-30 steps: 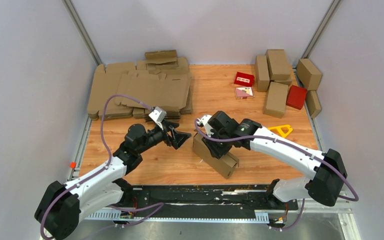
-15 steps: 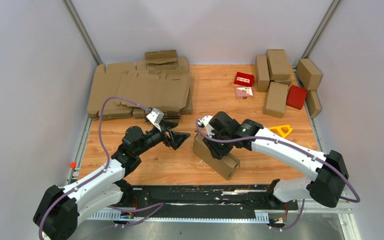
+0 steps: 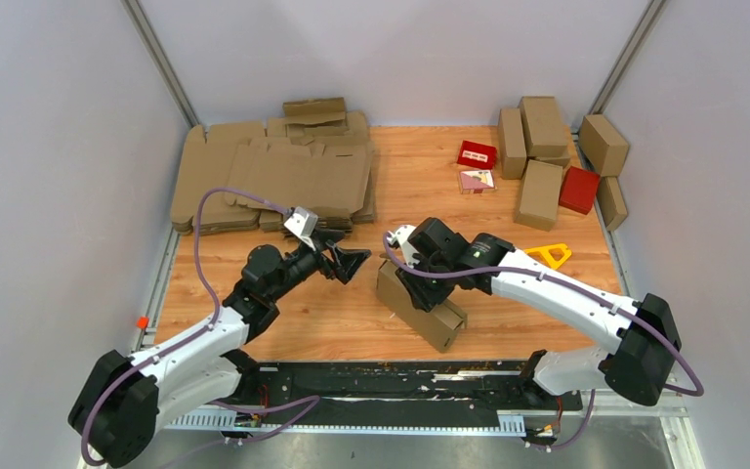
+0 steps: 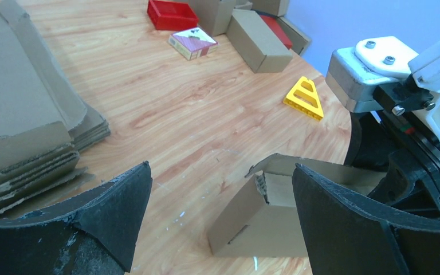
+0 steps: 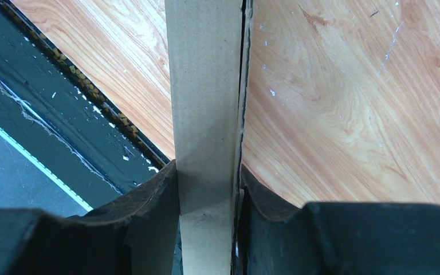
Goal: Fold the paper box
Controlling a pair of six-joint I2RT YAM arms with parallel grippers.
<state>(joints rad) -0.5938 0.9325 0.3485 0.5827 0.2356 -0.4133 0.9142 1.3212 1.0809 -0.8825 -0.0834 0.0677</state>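
Observation:
The paper box is a partly folded brown cardboard piece standing on the wooden table at the centre front, its top flap loose. My right gripper comes down on it from above and is shut across the narrow width of the paper box, a finger pressed flat on each side. My left gripper hovers just left of the box, apart from it, jaws wide open and empty. In the left wrist view the box lies ahead between my open fingertips, and the left gripper touches nothing.
A stack of flat brown blanks fills the back left. Finished brown boxes and red boxes stand at the back right, with a small patterned box. A yellow triangle lies just behind the right arm. A black rail borders the front.
My left gripper has drifted slightly back and up, staying open. The right gripper and the box have hardly moved.

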